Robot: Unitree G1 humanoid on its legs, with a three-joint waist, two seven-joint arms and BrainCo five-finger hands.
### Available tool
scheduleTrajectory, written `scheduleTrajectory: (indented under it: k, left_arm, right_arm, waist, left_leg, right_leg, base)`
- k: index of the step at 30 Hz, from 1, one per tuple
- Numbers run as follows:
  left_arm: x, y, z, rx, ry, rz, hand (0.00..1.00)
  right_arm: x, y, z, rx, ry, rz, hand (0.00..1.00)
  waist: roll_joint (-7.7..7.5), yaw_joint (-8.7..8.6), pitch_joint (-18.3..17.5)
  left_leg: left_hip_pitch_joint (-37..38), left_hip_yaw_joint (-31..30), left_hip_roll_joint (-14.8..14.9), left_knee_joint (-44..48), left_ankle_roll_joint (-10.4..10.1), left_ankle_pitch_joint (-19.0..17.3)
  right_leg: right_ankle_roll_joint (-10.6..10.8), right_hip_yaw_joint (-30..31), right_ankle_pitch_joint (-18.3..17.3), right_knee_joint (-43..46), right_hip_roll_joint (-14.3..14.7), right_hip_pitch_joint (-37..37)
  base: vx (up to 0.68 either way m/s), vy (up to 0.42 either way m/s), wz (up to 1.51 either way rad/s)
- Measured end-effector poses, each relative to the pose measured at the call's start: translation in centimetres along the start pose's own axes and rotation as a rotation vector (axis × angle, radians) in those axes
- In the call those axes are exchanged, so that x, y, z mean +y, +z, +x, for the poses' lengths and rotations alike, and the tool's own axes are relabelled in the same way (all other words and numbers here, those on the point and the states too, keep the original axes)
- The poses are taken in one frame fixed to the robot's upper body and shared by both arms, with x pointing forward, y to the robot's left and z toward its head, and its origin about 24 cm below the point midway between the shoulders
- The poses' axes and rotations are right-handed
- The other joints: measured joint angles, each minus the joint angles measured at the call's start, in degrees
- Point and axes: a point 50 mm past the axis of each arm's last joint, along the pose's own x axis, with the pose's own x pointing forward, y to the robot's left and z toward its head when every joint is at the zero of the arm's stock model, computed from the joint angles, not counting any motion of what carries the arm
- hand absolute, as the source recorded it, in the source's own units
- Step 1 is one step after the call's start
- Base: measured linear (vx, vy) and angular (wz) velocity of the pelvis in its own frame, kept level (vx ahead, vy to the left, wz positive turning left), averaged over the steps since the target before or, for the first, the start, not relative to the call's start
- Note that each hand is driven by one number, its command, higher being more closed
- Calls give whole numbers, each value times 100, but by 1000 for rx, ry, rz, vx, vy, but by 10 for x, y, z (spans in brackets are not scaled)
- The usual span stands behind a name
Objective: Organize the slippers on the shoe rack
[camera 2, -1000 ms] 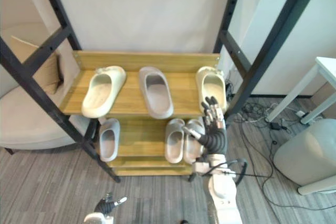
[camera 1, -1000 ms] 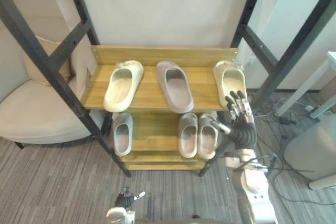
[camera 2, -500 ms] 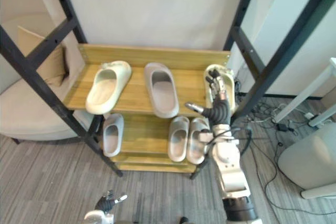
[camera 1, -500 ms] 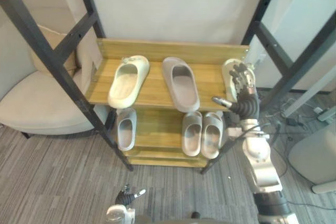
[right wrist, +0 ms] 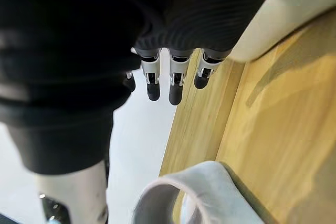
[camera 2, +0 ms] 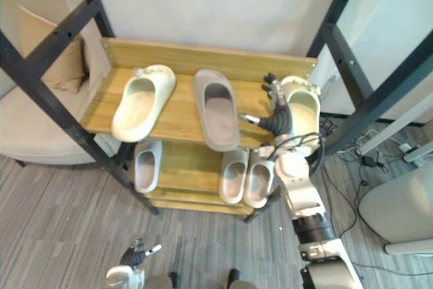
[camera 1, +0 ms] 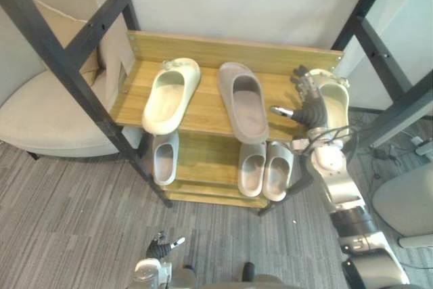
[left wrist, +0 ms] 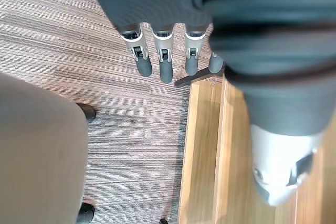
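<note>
1. Position: the right hand (camera 1: pixel 308 98) is at the right end of the shoe rack's (camera 1: pixel 203 114) top shelf. Its fingers are straight, its thumb is spread, and it grasps nothing. It is just beside the right cream slipper (camera 1: pixel 336 103).
2. Recommended: curl the fingers round the slipper's near wall, then lift it over the grey slipper (camera 1: pixel 247 101) towards the left cream slipper (camera 1: pixel 169 95).
3. The left hand (camera 1: pixel 161 245) hangs low, relaxed.
4. Markings: none legible.

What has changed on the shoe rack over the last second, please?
The right hand has moved further in along the top shelf, fingers straight, beside the right-hand cream slipper. It has gripped nothing. The slippers have not moved, and the left hand stays low and open.
</note>
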Motion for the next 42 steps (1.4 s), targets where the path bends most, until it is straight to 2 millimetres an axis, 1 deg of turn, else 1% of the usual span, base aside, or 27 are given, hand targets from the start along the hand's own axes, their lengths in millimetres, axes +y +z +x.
scheduleTrajectory:
  k: [3,6,9,15,16,18,23,24,25,30,34,42]
  left_arm:
    - [0,1,0,-5,1,-9,0]
    - [0,2,0,-6,0,-9,0]
    - [0,2,0,-6,1,-18,0]
    - [0,5,0,-20,3,-41,0]
    - [0,6,1,-23,7,-52,0]
    - [1,6,1,-22,10,-61,0]
    - [1,9,1,-39,15,-86,0]
    - [4,13,1,-60,22,-108,0]
    - [4,15,1,-67,21,-108,0]
    - [4,17,1,-79,21,-111,0]
    - [6,19,2,-85,13,-118,0]
    - [6,19,2,-86,13,-126,0]
  right_arm:
    - [0,3,5,-8,8,-9,0]
    - [2,8,10,-24,16,-12,0]
    - [7,8,16,-18,49,-35,0]
    - [5,10,28,-8,60,-63,0]
    - [7,9,33,1,70,-81,0]
    - [7,9,36,8,73,-89,0]
    - [4,17,51,-1,59,-105,0]
    - [-3,24,64,0,51,-152,0]
    - [-3,27,67,-3,56,-161,100]
    - [-4,26,74,18,55,-177,100]
    - [-3,34,79,-4,65,-184,100]
    - [0,39,81,-28,74,-186,100]
  waist:
    - [-1,65,1]
    - [-2,78,2]
    - [-4,85,10]
    - [-19,135,116]
    - [-19,136,148]
    - [-20,152,149]
    - [-31,191,248]
    - [-75,209,372]
    - [-81,218,408]
    - [-84,250,457]
    - [-127,258,495]
    - [-141,260,502]
  left_leg:
    - [-3,-33,2,4,0,0]
    - [-3,-35,3,4,0,0]
    - [-3,-33,3,4,0,1]
    - [-4,-36,4,5,7,12]
    - [-21,-38,9,0,15,25]
    - [-33,-38,9,-3,18,28]
    - [-57,-55,-1,-3,43,55]
    - [-132,-188,-26,-8,39,110]
    - [-140,-193,-24,-12,32,119]
    - [-233,-203,-19,-18,20,150]
    - [-232,-202,-11,-19,17,153]
    - [-221,-186,-8,-21,15,154]
  right_leg:
    - [-1,3,1,0,2,15]
    - [-2,4,5,1,1,16]
    - [-1,5,6,0,1,17]
    - [-1,1,20,0,1,18]
    - [11,-4,73,-34,6,14]
    - [16,-4,111,-73,7,19]
    - [-16,-27,190,-115,5,21]
    - [-23,-58,194,-122,-11,6]
    - [-23,-58,194,-123,-9,0]
    - [-30,-53,207,-117,-8,-93]
    - [-30,-52,207,-117,-1,-92]
    - [-24,-44,219,-118,-1,-92]
  base:
    - [-3,-3,5]
    - [0,0,0]
    - [0,0,0]
    - [-6,-2,0]
    - [0,0,0]
    - [0,0,0]
    - [-18,-5,5]
    - [-71,-37,25]
    - [-65,-47,25]
    - [-7,-5,1]
    - [0,0,0]
    - [-2,-1,0]
